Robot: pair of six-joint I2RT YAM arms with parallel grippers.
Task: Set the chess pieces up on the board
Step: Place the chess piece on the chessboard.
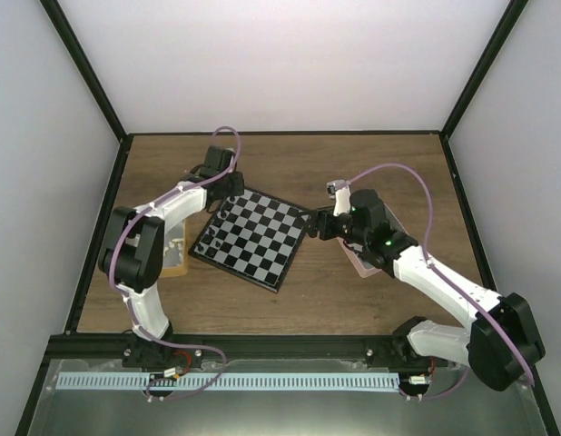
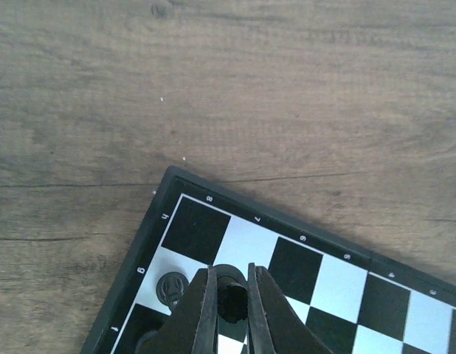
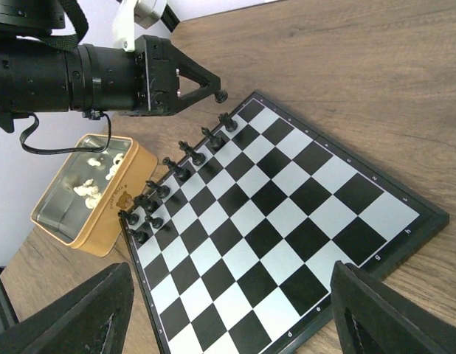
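The left jaws are pressed in on a black piece (image 2: pixel 232 301), pinching it between the two fingers (image 2: pixel 201 313) at the bottom centre of the left wrist view. The piece sits right at the fingertips, above the squares next to the board's (image 2: pixel 339 276) corner. Whether its base touches the board I cannot tell. A second black piece (image 2: pixel 171 287) stands on a pale square just left of those fingers, apart from them. In the right wrist view the same pinched piece (image 3: pixel 221 96) shows at the tip of the left jaws, in the upper middle of the frame over the board's (image 3: pixel 287 214) far corner. A line of black pieces (image 3: pixel 175 171) runs from there down the board's left edge toward the lower left. The right jaws are spread wide, their fingers (image 3: pixel 73 313) at the two lower corners of that frame. Nothing is between them, and the board lies below and ahead. In the top view the board (image 1: pixel 253 241) lies tilted at the middle of the desk (image 1: pixel 371 173). The left jaws are at its upper left corner and the right jaws are just off its right corner. A tan tray (image 1: pixel 177 262) holding white pieces (image 3: pixel 91 188) lies left of the board, touching or nearly touching its edge. A pink tray (image 1: pixel 360 264) is mostly hidden under the right arm.
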